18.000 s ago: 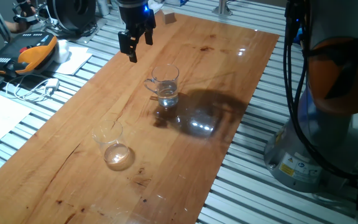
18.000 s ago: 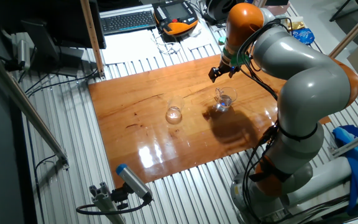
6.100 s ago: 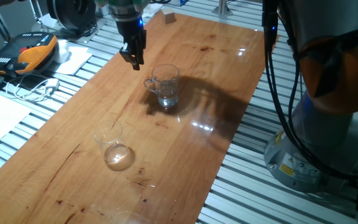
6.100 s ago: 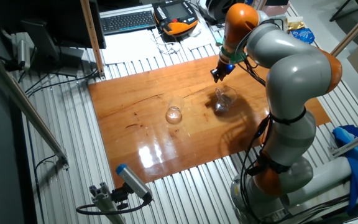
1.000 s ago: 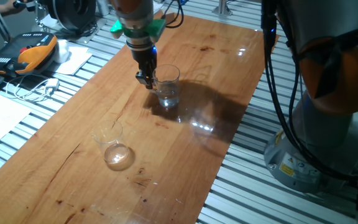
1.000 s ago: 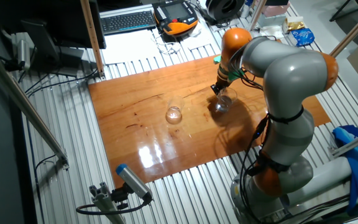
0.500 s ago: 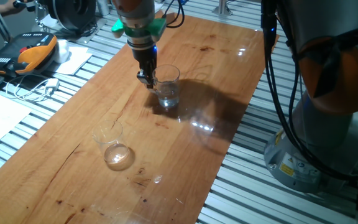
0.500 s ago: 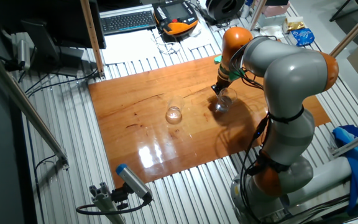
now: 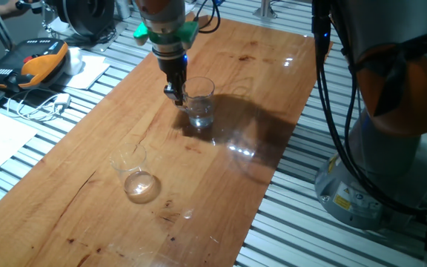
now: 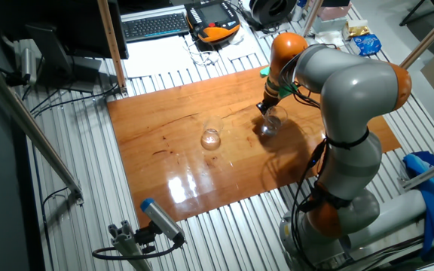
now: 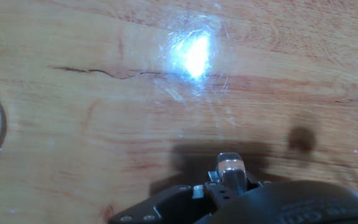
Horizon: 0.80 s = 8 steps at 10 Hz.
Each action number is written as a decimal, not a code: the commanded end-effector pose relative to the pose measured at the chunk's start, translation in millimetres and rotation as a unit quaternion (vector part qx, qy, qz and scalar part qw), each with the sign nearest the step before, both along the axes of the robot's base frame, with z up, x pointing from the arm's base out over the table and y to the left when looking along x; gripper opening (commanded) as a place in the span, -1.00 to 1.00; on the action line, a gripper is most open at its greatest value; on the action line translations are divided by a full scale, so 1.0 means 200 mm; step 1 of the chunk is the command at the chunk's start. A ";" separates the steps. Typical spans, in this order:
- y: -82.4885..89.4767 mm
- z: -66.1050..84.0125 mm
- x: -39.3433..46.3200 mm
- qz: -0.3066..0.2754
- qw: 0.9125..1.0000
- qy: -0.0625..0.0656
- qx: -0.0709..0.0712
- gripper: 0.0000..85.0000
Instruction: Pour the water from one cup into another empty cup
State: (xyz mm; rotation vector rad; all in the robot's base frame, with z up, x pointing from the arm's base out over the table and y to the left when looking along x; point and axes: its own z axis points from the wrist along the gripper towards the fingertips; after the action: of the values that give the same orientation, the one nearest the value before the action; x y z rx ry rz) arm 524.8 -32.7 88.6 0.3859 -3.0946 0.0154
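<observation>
Having dropped from above and now staying almost still, with the gripper (image 9: 175, 95) closed on the handle of the mug (image 9: 199, 104), water (image 9: 200, 116) sitting inside, empty tumbler (image 9: 132, 172) waiting well apart, lifting probably coming next.

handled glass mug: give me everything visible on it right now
The clear cylindrical glass mug with a looped side handle stands upright on the wooden table, in the shadow of the arm. Clear water fills it to about half. The gripper is down at its handle side, jaws closed on the handle. The mug looks not yet lifted.
</observation>
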 end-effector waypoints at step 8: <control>0.04 0.16 0.014 -0.025 1.000 0.004 -0.014 -1.00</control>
State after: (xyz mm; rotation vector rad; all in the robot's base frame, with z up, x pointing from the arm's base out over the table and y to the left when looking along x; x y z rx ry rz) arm 527.7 -24.2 121.3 0.3022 -3.0892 0.0528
